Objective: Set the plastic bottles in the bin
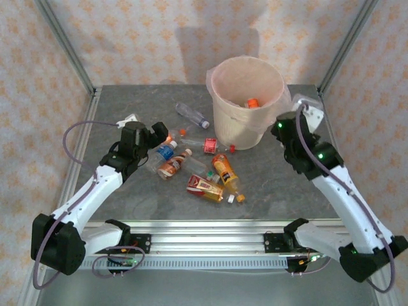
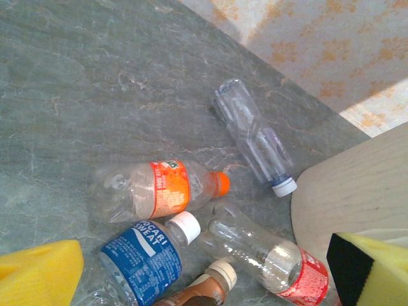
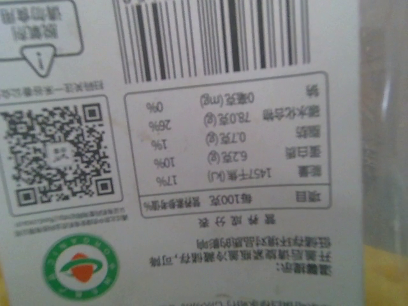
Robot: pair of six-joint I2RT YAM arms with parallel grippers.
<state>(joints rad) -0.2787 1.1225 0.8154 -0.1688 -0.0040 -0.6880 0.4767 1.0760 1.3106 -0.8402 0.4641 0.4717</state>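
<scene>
Lying loose on the grey table (image 1: 280,185), plastic bottles (image 1: 207,186) cluster beside the left gripper (image 1: 159,135), its fingers spread wide. The right gripper (image 1: 285,124) pinches a white-labelled bottle (image 3: 223,159) beside the bin (image 1: 223,118), which holds an orange-capped bottle (image 1: 252,102).

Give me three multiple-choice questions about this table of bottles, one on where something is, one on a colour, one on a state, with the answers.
1. Where does the bin stand? A) far side of the table B) near edge between the arm bases C) left near corner
2. What colour is the label on the white-capped SWEAT bottle? A) red B) blue C) green
3. How is the left gripper? A) shut on a bottle B) shut, empty C) open, empty
Answers: 1 A, it stands by the far edge. 2 B, blue with white lettering. 3 C, its yellow pads stand wide apart, gripping nothing.
</scene>
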